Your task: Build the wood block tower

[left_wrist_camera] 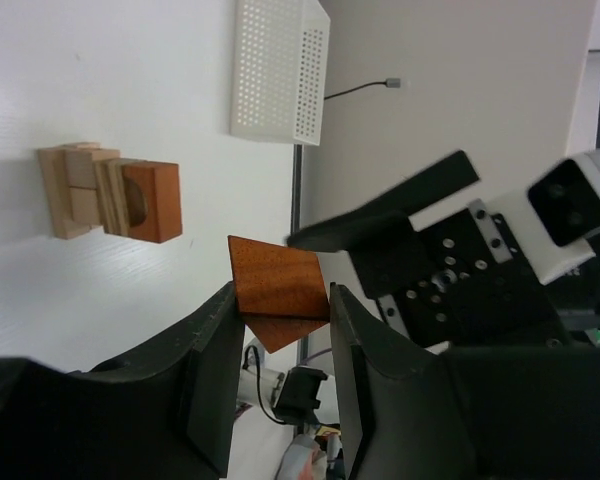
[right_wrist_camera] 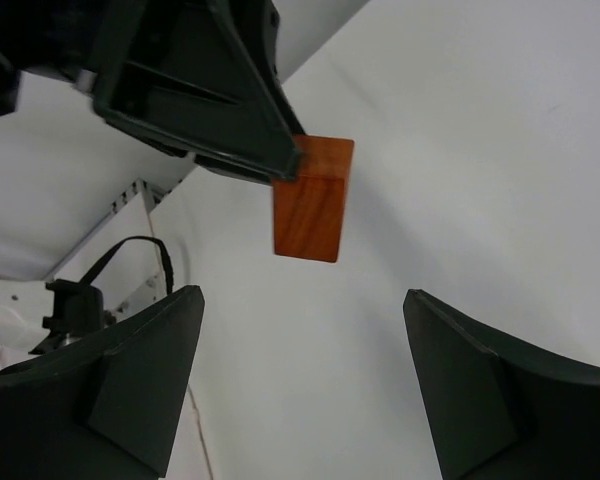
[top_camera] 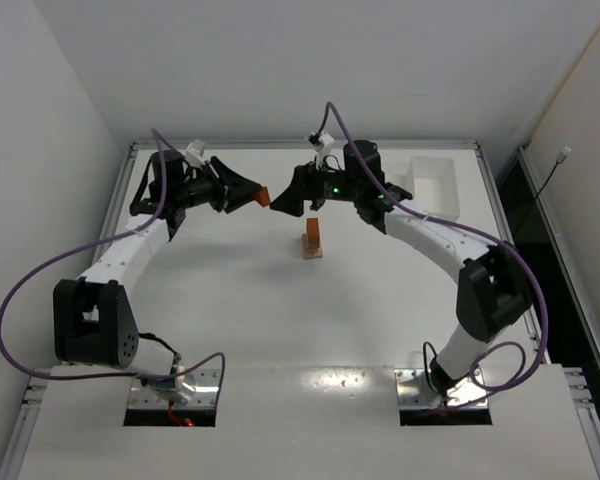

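**Left wrist view: wedge clamped in the air, tower part-built**

The left gripper [left_wrist_camera: 282,318] is clenched on a reddish-brown wedge [left_wrist_camera: 278,282]. Its two fingers press the wedge's opposite faces, and the pointed end sticks out past the fingertips. The wedge is off the table [top_camera: 230,300], up over the far half and somewhat left of centre.

Directly facing it is the right gripper [right_wrist_camera: 302,300], its jaws spread wide with nothing between them. The right wrist view shows the wedge ahead of that open gap, centred on it but apart from both fingers. The overhead view puts the two grippers nose to nose with only the wedge between them. This looks like a hand-over being lined up, though the right fingers are not yet around the piece.

The tower [top_camera: 311,240] stands near the middle of the table, just beyond the right gripper's side of the meeting point and toward the near edge. It is made of pale blocks [left_wrist_camera: 72,190] stacked at the base, with the arch piece [left_wrist_camera: 152,203] on top. No loose blocks show on the table. A white tray [top_camera: 432,161] sits at the far right corner, and its contents cannot be seen.

By my reading the tower is mostly done. The wedge is probably the cap, and what remains is to pass it across and seat it on the arch.
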Controlling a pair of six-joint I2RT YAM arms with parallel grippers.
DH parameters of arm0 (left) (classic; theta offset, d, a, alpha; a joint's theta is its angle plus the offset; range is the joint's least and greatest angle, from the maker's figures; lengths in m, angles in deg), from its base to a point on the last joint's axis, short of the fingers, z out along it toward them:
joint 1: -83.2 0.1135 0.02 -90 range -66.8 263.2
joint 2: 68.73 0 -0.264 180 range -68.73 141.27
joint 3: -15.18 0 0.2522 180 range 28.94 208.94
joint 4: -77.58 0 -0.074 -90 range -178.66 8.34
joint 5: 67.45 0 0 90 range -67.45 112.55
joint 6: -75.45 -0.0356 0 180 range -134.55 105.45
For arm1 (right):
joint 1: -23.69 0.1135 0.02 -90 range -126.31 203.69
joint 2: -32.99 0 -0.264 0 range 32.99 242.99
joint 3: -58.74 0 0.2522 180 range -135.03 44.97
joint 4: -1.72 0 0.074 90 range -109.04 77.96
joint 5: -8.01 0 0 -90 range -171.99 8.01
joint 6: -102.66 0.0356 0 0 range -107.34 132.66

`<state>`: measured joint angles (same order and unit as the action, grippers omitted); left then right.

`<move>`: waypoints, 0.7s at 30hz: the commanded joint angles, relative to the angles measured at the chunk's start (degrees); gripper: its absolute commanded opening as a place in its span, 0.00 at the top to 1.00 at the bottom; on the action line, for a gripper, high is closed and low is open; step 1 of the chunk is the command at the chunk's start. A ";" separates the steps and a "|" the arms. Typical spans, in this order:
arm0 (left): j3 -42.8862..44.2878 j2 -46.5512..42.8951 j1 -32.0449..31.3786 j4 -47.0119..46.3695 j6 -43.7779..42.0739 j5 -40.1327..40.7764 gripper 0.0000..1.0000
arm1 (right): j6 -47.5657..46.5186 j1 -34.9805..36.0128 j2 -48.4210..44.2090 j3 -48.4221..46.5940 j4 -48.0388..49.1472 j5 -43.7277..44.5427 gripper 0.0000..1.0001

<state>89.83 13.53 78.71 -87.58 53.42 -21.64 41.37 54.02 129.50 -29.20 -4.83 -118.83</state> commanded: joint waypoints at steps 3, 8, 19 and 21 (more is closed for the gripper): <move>4.15 -2.37 -2.01 -2.05 -0.73 -0.90 1.00 | -1.11 1.14 2.10 -2.20 0.01 3.44 0.22; 4.16 -2.37 -2.53 -2.58 -0.73 -0.90 1.00 | -0.58 1.67 3.15 -2.73 0.53 3.44 0.22; 3.63 -2.89 -3.07 -2.58 -1.26 -0.38 1.00 | -0.58 2.19 6.49 -9.14 1.68 2.91 0.22; 3.63 -2.89 -3.07 -2.58 -1.26 -0.38 1.00 | -0.58 2.72 6.50 -9.68 2.28 2.91 0.27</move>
<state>92.08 13.13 76.09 -88.11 52.72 -21.62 41.17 55.90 135.58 -35.62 -6.15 -115.40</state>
